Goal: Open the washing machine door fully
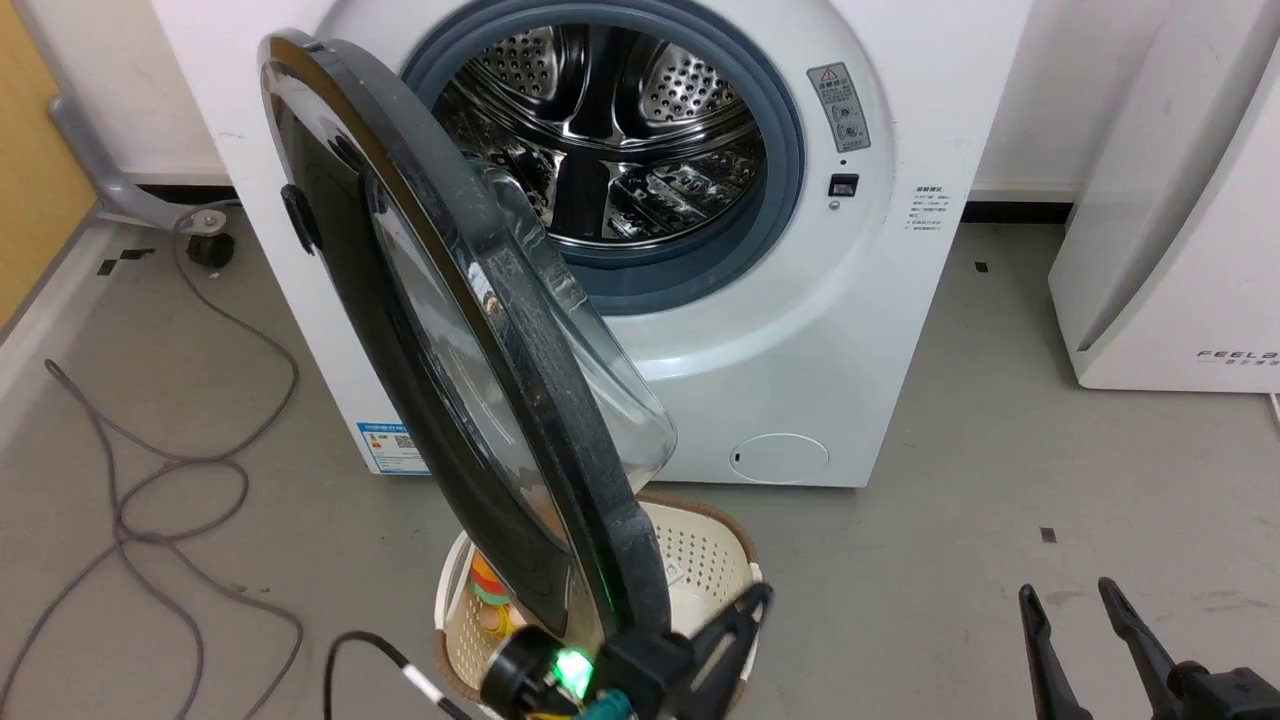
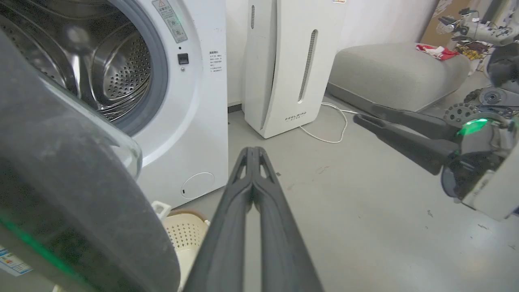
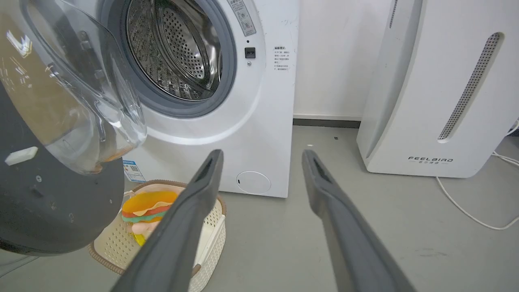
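**Door position.** The washing machine door [image 1: 350, 330] is standing partly open. It is swinging out from its hinge on the left side of the washing machine [image 1: 800, 330] and projecting edge-on toward the robot. Its glass bowl is facing right, and the drum [image 1: 610, 130] is lying exposed behind it. The door's lower rim is hanging over a white basket [image 1: 705, 560] sitting on the floor [image 1: 950, 480] just in front of the machine. Judging by its angle, the door is not yet lying fully back and is needing further swing to the left.

**Left claw.** The left claw [image 1: 760, 598] is sitting at the door's free edge, on the inner, glass side. Its two fingers are pressing together and gripping nothing. That placement is suggesting a push against the rim with the shut fingers or wrist, rather than a pull on the handle tab [image 1: 298, 215]. The views are not settling whether anything is actually touching the rim.

**Right claw.** The right claw [image 1: 1067, 592] is hovering low at the right, well apart from the door. Its fingers are spreading wide and holding nothing, apparently waiting clear of the door's swing.
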Controlling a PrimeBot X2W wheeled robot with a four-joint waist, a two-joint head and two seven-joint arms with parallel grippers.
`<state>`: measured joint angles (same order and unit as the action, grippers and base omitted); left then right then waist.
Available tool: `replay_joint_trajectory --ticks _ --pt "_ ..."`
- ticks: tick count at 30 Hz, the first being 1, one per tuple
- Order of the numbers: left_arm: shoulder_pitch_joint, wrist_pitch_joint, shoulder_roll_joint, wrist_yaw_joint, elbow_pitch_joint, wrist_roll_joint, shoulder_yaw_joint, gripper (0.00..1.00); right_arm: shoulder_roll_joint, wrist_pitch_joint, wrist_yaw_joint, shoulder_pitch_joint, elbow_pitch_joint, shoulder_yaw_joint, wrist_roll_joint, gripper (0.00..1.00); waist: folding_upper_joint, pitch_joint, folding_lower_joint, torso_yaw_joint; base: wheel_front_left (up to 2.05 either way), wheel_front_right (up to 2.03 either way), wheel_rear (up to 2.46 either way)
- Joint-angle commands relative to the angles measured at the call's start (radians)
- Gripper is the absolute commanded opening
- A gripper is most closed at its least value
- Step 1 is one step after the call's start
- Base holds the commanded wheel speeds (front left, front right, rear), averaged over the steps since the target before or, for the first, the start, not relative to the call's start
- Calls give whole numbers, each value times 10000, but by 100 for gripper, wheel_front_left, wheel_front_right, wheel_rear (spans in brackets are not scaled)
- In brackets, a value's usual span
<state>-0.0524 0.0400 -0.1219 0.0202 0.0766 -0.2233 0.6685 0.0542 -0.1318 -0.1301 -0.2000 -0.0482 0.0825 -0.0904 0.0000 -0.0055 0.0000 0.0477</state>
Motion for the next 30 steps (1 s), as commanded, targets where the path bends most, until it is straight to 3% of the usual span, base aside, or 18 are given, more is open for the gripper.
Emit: replay_joint_trajectory --ticks 1,11,30 --pt "-220 -134 84 104 -140 -24 -113 0 -39 23 -6 12 23 -9 -51 100 0 1 0 -5 0 0 0" --pt "-318 -658 145 932 -860 -19 -778 0 -39 37 -6 -27 90 -77 -78 100 0 -45 0 -82 0 0 0" --pt "1009 -731 -369 1695 -21 -164 -1058 0 -39 -22 -6 -101 218 -85 -149 100 0 -162 0 577 0 0 0"
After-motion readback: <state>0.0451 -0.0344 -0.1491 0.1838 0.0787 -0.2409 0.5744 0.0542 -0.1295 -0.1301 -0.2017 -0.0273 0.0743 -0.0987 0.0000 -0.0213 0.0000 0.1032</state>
